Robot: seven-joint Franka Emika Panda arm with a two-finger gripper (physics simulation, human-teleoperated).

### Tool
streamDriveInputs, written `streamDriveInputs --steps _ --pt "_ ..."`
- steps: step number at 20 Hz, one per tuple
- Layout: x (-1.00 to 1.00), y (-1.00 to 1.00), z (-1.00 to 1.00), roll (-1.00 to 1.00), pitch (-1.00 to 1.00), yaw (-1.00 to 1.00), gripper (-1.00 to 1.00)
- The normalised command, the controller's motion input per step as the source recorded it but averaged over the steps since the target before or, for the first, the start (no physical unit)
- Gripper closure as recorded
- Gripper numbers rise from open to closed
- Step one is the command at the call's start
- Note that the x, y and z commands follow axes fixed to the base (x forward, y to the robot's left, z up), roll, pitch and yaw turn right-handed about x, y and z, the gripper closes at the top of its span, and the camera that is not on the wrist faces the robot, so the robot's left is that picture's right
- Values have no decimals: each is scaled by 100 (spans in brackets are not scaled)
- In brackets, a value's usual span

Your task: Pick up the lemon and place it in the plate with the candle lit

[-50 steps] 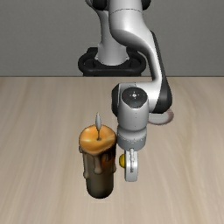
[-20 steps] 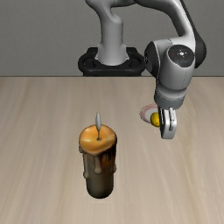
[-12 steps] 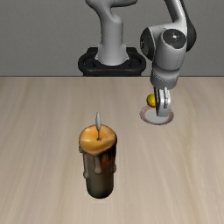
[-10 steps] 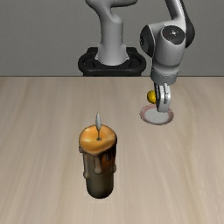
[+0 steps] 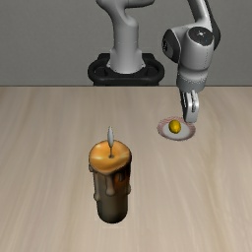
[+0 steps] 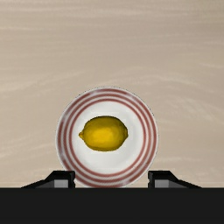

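Observation:
The yellow lemon [image 5: 175, 126] [image 6: 104, 134] lies in the middle of a small white plate with red rings [image 5: 166, 133] [image 6: 66, 140] on the wooden table, at the exterior view's right. My gripper [image 5: 187, 108] [image 6: 109, 180] hangs open just above the plate, its fingers [image 6: 59, 180] apart and clear of the lemon. A large brown candle [image 5: 110, 180] with an orange top and a pale wick stands on the table to the exterior view's left of the plate, nearer the front.
The robot's black base [image 5: 124, 71] stands at the back of the table. Bare wood surrounds the plate and the candle.
My gripper carried the lemon from beside the candle to the plate, let it go there, and has risen slightly with its fingers open.

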Motion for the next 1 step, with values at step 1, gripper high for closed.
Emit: streamDriveInputs --steps 1 --pt "0 0 0 0 0 0 -100"
